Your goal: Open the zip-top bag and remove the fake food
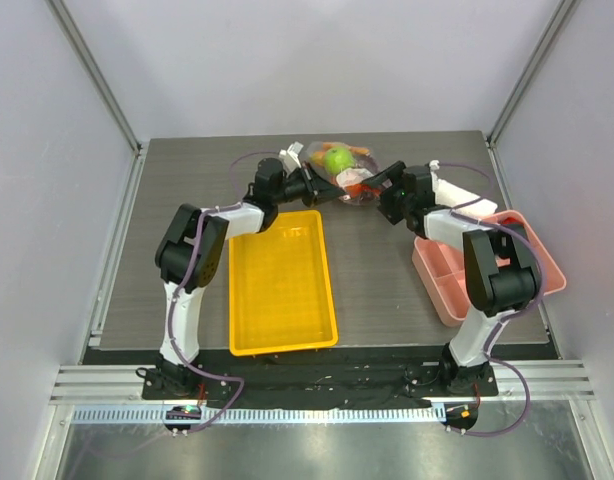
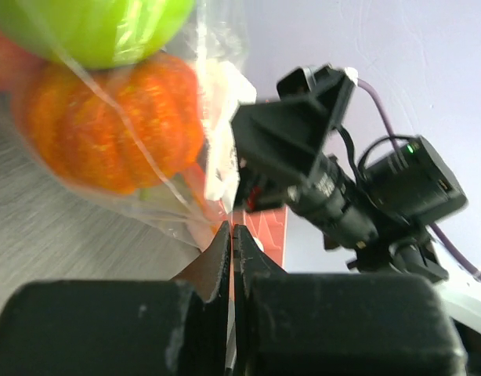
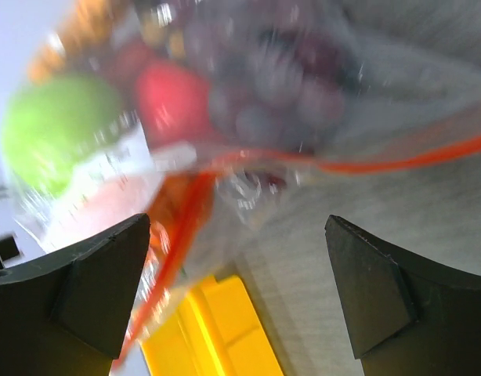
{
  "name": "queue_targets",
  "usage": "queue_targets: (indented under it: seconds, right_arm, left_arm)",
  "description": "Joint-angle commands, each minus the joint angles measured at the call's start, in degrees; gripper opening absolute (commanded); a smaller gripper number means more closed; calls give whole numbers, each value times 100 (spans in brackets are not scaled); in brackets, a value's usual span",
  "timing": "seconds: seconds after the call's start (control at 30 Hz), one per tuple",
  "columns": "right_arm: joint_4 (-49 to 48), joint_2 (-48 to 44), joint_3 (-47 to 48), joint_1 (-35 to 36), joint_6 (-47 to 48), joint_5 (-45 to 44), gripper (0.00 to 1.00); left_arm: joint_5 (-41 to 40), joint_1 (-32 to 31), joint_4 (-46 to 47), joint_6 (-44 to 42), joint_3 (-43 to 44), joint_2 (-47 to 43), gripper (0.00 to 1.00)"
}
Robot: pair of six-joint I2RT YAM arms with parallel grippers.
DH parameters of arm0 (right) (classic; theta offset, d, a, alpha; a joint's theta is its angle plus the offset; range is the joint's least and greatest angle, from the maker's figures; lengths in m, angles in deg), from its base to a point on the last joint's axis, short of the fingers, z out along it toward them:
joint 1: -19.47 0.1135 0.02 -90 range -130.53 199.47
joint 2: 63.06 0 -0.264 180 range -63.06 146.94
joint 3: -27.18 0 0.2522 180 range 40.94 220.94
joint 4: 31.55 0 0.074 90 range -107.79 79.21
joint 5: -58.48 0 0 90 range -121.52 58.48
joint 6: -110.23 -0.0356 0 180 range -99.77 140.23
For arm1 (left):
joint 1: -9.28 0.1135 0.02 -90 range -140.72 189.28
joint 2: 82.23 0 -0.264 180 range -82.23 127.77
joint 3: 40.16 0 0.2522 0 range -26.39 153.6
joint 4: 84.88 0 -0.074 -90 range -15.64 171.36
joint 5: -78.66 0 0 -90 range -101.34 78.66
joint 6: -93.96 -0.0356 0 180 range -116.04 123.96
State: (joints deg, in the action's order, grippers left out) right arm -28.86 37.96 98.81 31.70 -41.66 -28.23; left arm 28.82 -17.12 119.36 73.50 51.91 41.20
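The zip-top bag [image 1: 343,172] is clear and lies at the back middle of the table between both grippers. It holds fake food: a green apple [image 1: 337,158], an orange pumpkin [image 2: 107,125], a red apple [image 3: 170,94] and purple grapes [image 3: 280,78]. My left gripper [image 1: 320,186] is at the bag's left side, and in the left wrist view it [image 2: 231,229] is shut on the bag's edge beside the orange-red zip strip. My right gripper [image 1: 383,186] is at the bag's right side. In the right wrist view it [image 3: 240,270] is open, with the zip strip [image 3: 186,211] just ahead of it.
A yellow tray [image 1: 280,285] lies in front of the bag, near the left arm. A pink compartment tray [image 1: 550,262] sits at the right edge. A white object [image 1: 455,190] lies behind the right arm. Enclosure walls surround the table.
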Motion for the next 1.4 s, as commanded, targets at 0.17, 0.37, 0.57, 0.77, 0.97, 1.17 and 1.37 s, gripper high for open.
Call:
queue_targets:
  seconds: [0.17, 0.37, 0.57, 0.77, 0.97, 1.17, 1.37]
  right_arm:
    - [-109, 1899, 3168, -458, 1202, 1066, 100]
    - [1535, 2318, 4932, -581, 2092, 1340, 100]
    - [2865, 1537, 4107, -739, 2576, 832, 100]
    - [1759, 376, 2154, -748, 2244, 489, 100]
    - [-481, 427, 921, -748, 875, 963, 100]
    - [-2055, 955, 805, -678, 107, 805, 100]
    - [-2496, 1614, 1218, -643, -60, 876, 100]
  left_arm:
    - [-622, -989, -1731, -1449, 464, -487, 0]
    - [-844, -1105, -2979, -2484, 466, -1067, 60]
    - [-1380, -493, -4959, -3632, 1563, -1429, 78]
    - [-659, 476, -5239, -3271, 3072, -515, 63]
    - [-747, 627, -5093, -3351, 4428, 724, 60]
    - [-404, 644, -4346, -2580, 5547, 2025, 57]
    - [-272, 522, -3537, -2067, 4766, 2142, 51]
